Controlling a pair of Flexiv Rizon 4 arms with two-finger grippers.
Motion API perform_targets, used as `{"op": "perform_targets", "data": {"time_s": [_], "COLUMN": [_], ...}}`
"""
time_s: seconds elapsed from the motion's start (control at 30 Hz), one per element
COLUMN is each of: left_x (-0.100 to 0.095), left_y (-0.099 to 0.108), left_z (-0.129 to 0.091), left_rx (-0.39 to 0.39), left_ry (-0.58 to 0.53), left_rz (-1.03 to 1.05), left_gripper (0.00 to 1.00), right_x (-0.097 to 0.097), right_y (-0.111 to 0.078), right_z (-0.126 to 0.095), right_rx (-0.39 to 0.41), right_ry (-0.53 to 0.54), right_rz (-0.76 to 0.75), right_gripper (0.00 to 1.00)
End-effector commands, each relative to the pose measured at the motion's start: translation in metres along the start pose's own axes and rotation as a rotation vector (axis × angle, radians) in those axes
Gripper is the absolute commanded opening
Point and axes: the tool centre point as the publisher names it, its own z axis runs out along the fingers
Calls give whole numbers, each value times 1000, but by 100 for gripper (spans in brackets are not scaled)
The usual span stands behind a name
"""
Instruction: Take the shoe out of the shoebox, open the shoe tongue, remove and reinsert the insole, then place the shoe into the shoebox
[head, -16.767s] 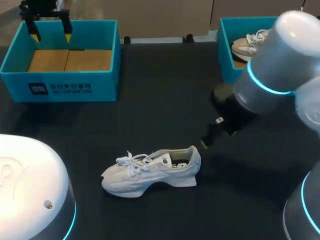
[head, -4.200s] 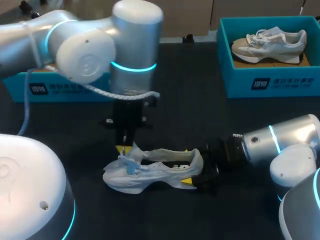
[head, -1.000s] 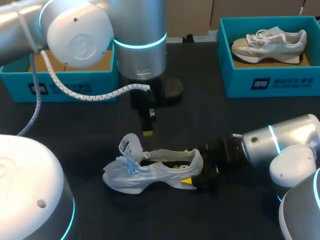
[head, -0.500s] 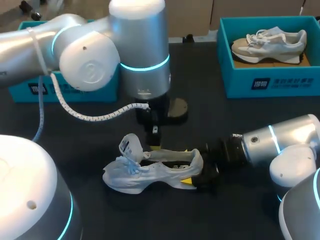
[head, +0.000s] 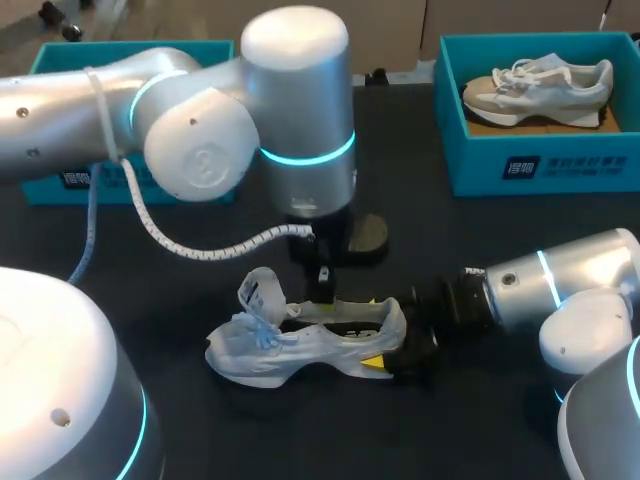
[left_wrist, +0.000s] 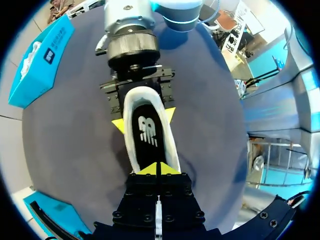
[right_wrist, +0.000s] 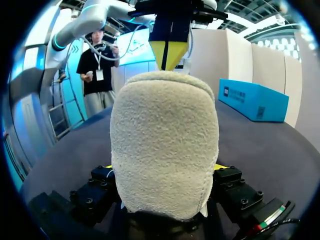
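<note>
1. The white shoe was seen on its sole in the middle of the table, well apart from the left shoebox. Its tongue was folded up and forward over the laces.
2. The right gripper was clamped on the heel from both sides, pinning the shoe down.
3. The left gripper was held over the shoe opening with its yellow tips pressed together. Nothing was seen between them, and they sat at the toe-side end of the black insole.
4. The step in hand was judged to be insole removal. The tips would best be parted slightly and one slid under the insole edge. The insole could then be pinched and peeled up slowly, with the heel clamp kept firm and the collar not snagged.
5. A white logo was noted on the insole and a tag on the tongue. White print panels were noted on the left shoebox and on the right shoebox, which held a beige shoe. None of it was read out.
</note>
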Motion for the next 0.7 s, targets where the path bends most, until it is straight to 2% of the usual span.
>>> {"op": "perform_targets", "data": {"time_s": [0.03, 0.23, 0.4, 0.7], "left_x": [-9, -13, -9, -12], "left_y": [-8, -11, -11, -23], "left_z": [25, 39, 47, 61], "left_rx": [-1, 2, -3, -20], "left_ry": [18, 8, -24, -34], "left_rz": [2, 13, 34, 37], "left_gripper": [0, 0, 0, 0], "right_x": [1, 1, 1, 1], "right_y": [1, 1, 1, 1], "right_z": [0, 0, 0, 0], "right_rx": [5, 5, 5, 5], "right_ry": [0, 0, 0, 0], "right_rz": [-1, -1, -1, -1], "right_gripper": [0, 0, 0, 0]}}
